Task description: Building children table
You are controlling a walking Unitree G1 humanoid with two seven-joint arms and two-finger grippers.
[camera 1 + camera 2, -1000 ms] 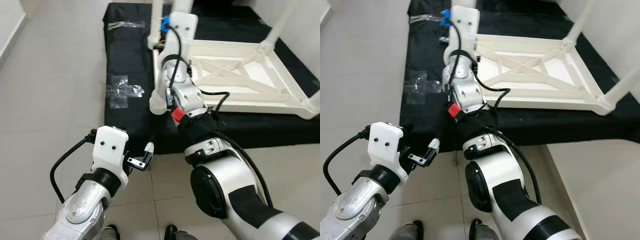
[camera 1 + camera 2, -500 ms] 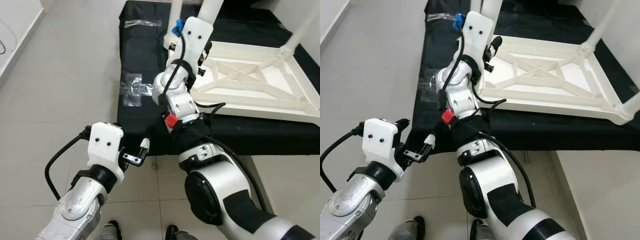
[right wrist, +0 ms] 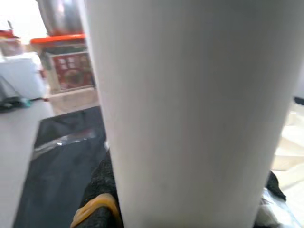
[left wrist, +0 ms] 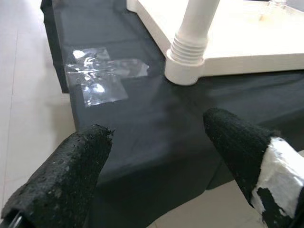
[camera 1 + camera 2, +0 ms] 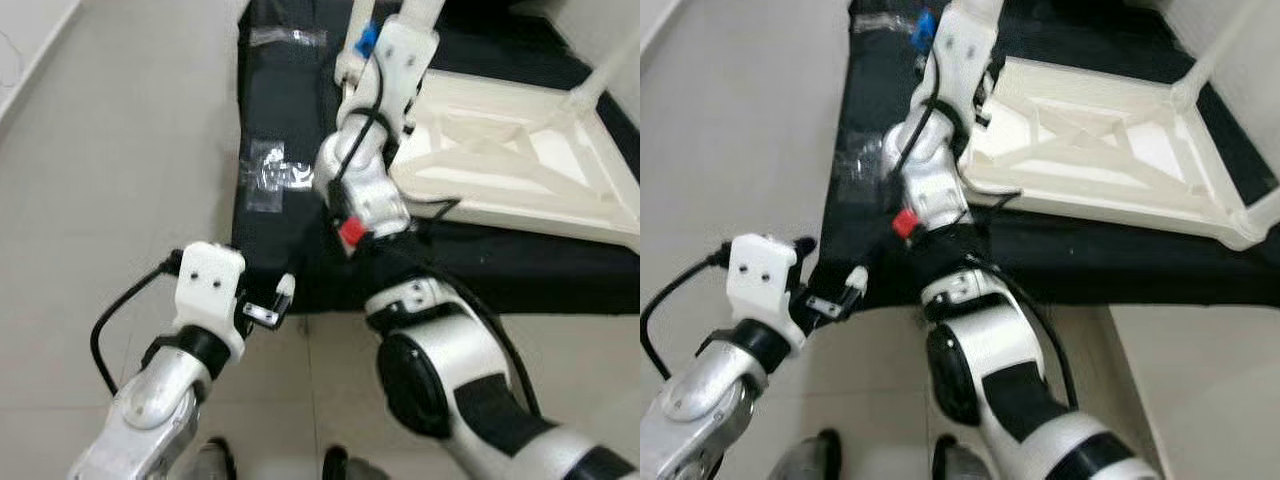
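Observation:
A white children's table (image 5: 520, 170) lies upside down on a black mat (image 5: 270, 100), its legs pointing up. My right gripper (image 3: 190, 199) reaches across the mat to the near-left corner leg (image 5: 362, 20). It is shut on that white leg (image 3: 190, 109), which stands close up between its black fingers (image 3: 102, 190). My left gripper (image 5: 272, 303) hangs open and holds nothing, low over the mat's front edge. In the left wrist view the leg's ribbed base (image 4: 187, 61) sits in the table's corner beyond the open fingers (image 4: 71, 175).
Clear plastic wrappers (image 5: 270, 175) lie on the mat's left part, with another (image 5: 285, 37) farther back. Pale floor tiles (image 5: 100, 150) spread to the left and front. A further leg (image 5: 600, 70) rises at the right. Boxes (image 3: 71, 66) stand in the background.
The camera has shifted and the picture is blurred. My right wrist has turned at the leg while staying on it. The left gripper stays open by the mat's edge.

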